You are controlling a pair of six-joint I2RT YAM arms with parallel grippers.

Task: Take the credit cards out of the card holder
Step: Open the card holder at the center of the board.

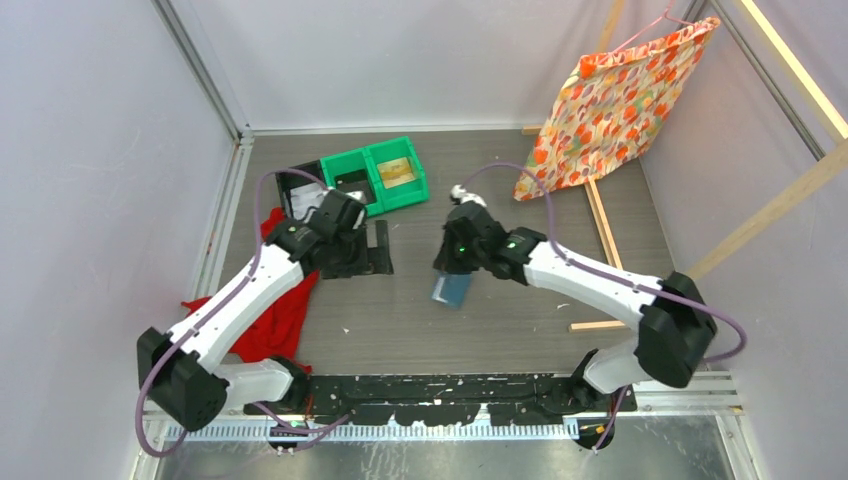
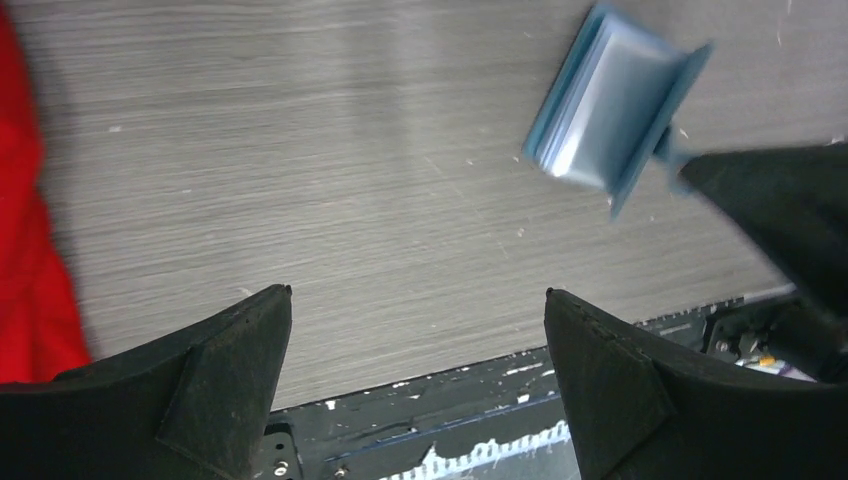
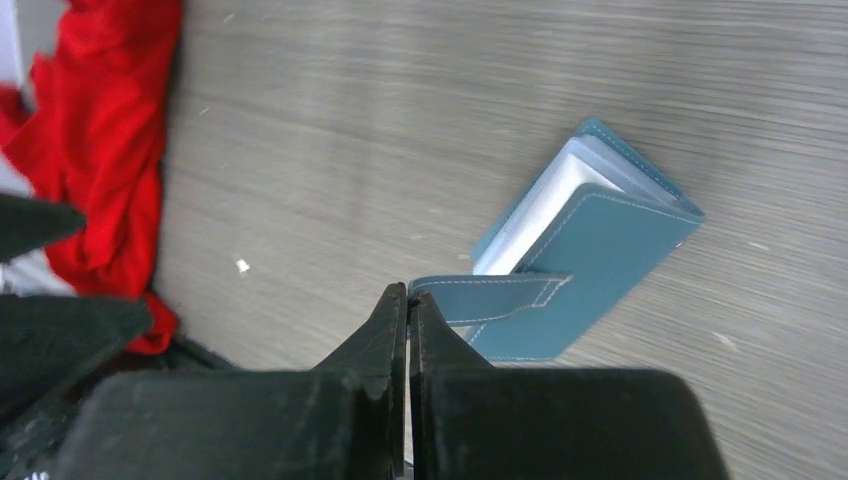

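The light-blue card holder [image 1: 452,290] hangs half open just above the table's middle. My right gripper [image 1: 450,270] is shut on its closing strap [image 3: 490,297], and the jaws [image 3: 408,295] pinch the strap's end. Between the blue covers [image 3: 600,260] a pale card edge [image 3: 540,210] shows; the rest of the credit cards are hidden inside. In the left wrist view the holder [image 2: 610,110] sits at the upper right, spread like a book, with pale leaves showing. My left gripper [image 2: 418,292] is open and holds nothing. It hovers left of the holder, over the bare table.
Two joined green bins [image 1: 380,175] stand at the back, one holding a gold item [image 1: 397,172]. A red cloth [image 1: 265,320] lies under the left arm. A patterned bag [image 1: 610,110] hangs on a wooden frame [image 1: 600,215] at the back right.
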